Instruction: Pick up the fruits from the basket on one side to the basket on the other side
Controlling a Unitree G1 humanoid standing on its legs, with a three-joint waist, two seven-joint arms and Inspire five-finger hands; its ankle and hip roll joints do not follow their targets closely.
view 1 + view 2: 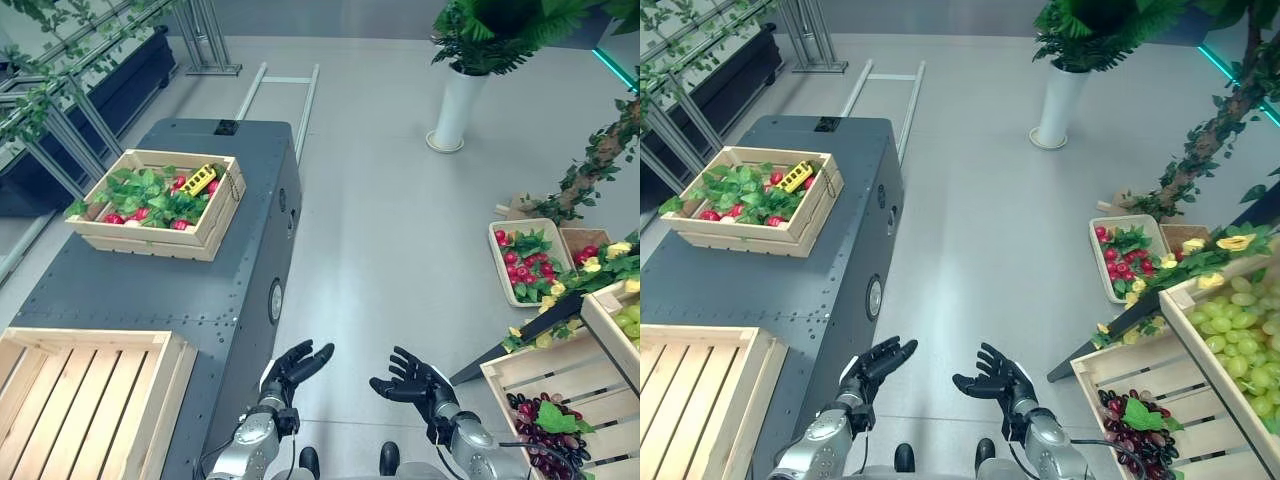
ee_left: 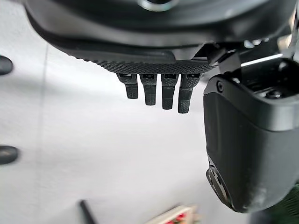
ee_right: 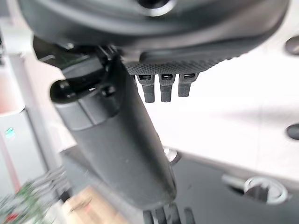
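Note:
My left hand and right hand hang low over the floor, facing each other, fingers relaxed and open, both empty. In the left wrist view the fingers stand straight with nothing past them; likewise the fingers in the right wrist view. An empty slatted wooden crate sits on the near end of the dark grey cabinet, at my left. At my right a wooden crate holds dark grapes, and another crate holds green grapes.
A crate with leaves, red fruits and a yellow object stands at the cabinet's far end. A white tray of red fruits lies on the floor at right, by leafy branches. A white vase with a plant stands far back.

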